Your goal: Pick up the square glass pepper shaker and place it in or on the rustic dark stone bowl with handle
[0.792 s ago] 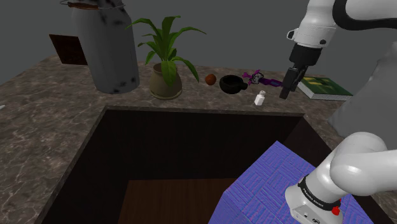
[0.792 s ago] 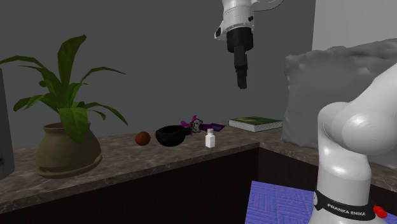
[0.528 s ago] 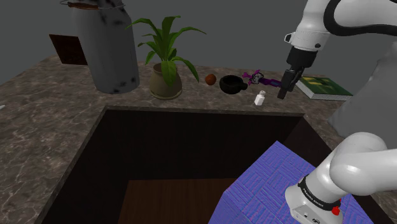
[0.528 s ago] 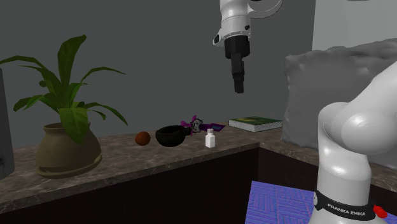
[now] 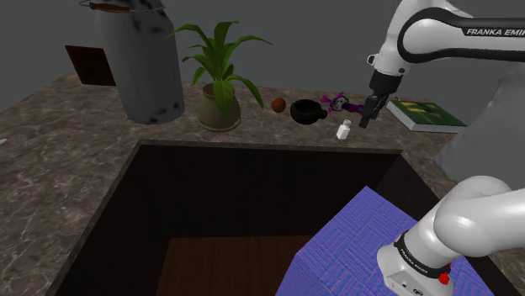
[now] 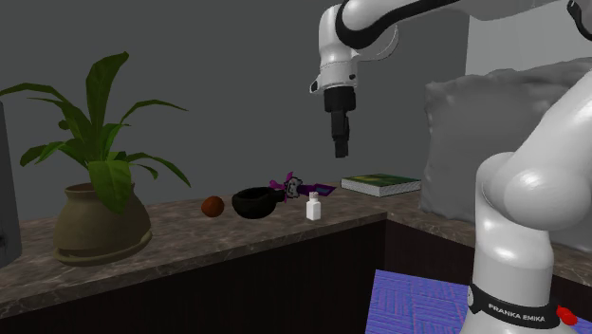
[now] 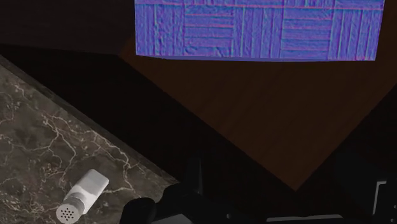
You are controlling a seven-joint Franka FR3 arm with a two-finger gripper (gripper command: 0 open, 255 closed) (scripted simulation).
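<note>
- Shaker, white, stood upright on the marbled surface close to its edge, near the dark bowl but apart from it.
- Black claw hung in the air, above and aside of the shaker, touching nothing; clenched or released could not be told.

Potted plant, grey can and green book sit on the marble counter.
</note>
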